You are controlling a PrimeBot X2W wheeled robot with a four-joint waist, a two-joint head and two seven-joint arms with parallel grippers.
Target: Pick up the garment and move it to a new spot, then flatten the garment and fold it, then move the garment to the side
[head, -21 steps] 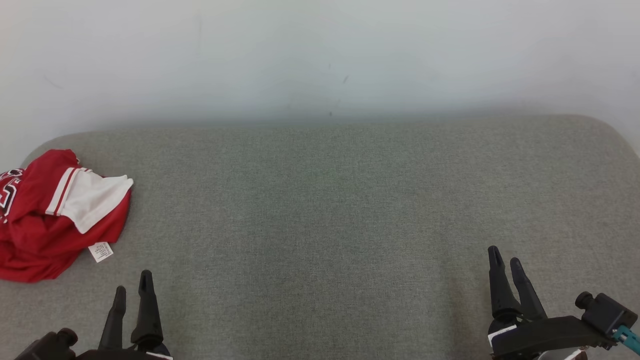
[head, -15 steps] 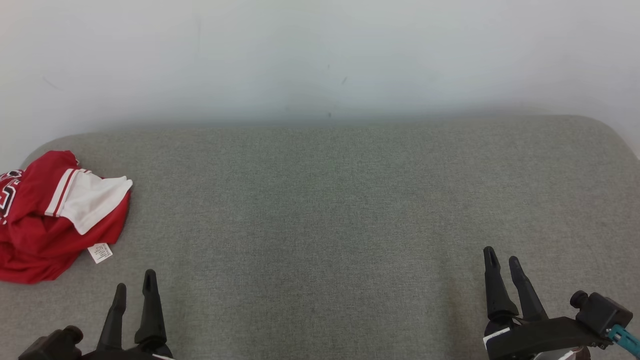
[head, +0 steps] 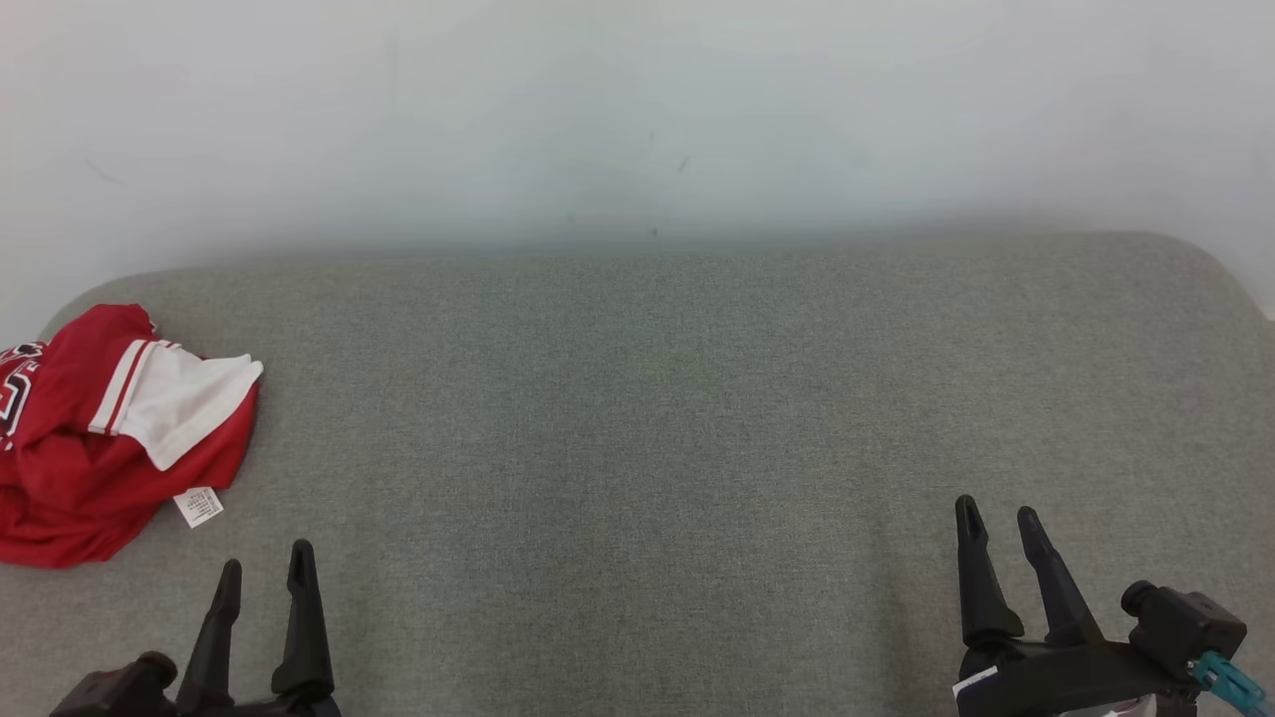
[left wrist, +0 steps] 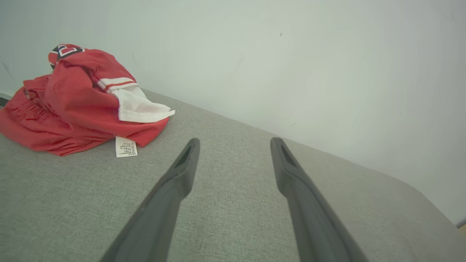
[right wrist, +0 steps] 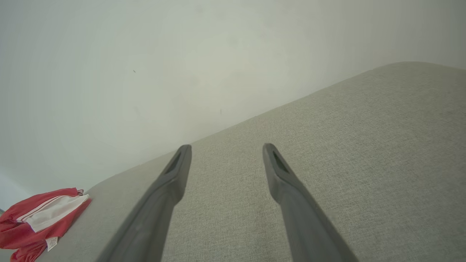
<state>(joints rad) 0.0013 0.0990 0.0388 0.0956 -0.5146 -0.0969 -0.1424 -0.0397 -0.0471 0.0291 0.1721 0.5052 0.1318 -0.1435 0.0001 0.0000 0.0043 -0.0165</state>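
The garment (head: 95, 438) is a crumpled red piece with white panels, red stripes and a white label, bunched at the far left of the grey cushioned surface (head: 657, 428). It also lies at the upper left in the left wrist view (left wrist: 80, 102) and at the bottom left corner in the right wrist view (right wrist: 40, 214). My left gripper (head: 264, 563) stands open at the lower left, a short way in front of the garment and apart from it. My right gripper (head: 996, 513) is open at the lower right, far from the garment. Nothing sits between either pair of fingers.
A plain pale wall (head: 637, 119) rises right behind the grey surface. The surface has rounded far corners at the left and right, and its middle and right are bare fabric.
Both grippers have stayed in about the same place in the head view. The view itself has shifted slightly. The garment lies as before.
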